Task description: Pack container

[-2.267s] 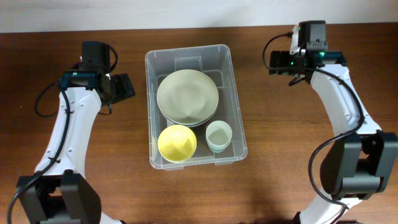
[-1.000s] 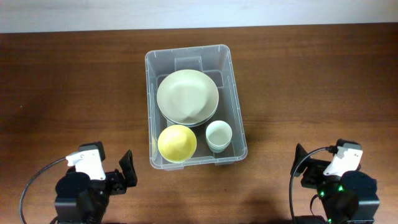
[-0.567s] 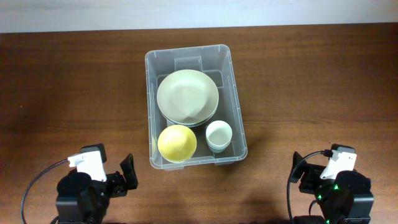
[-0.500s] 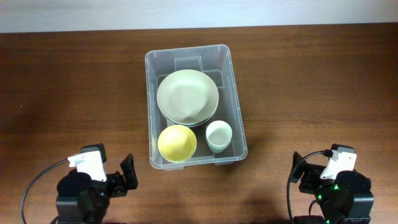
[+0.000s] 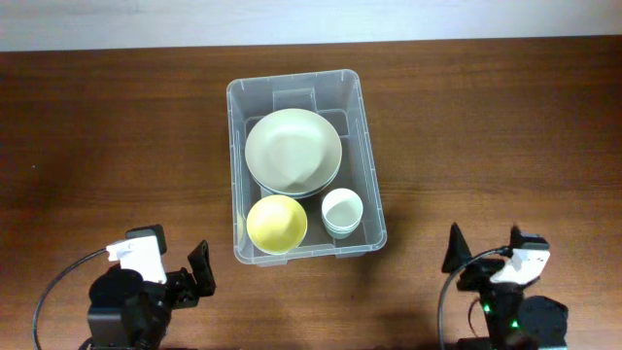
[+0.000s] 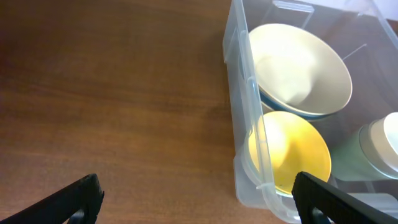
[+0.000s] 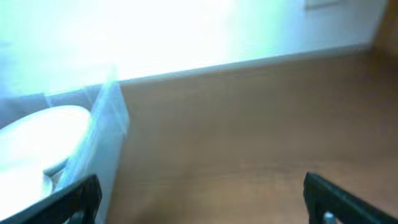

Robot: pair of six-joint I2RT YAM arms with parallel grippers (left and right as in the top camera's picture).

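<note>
The clear plastic container (image 5: 234, 170) stands in the middle of the table. It holds a large pale green plate (image 5: 292, 151) on another dish, a yellow bowl (image 5: 276, 224) and a small white cup (image 5: 341, 210). My left gripper (image 5: 194, 275) is open and empty at the near left, below the container's front left corner; its view shows the container (image 6: 239, 124) and yellow bowl (image 6: 289, 149). My right gripper (image 5: 476, 258) is open and empty at the near right; its blurred view shows the container wall (image 7: 112, 124).
The brown wooden table (image 5: 486, 136) lies around the container. A pale wall runs along the far edge (image 5: 311, 19).
Both arms have pulled back from the far side of the table to the near edge. In the last half second the right arm shifted slightly left and tilted; the left stayed still.
</note>
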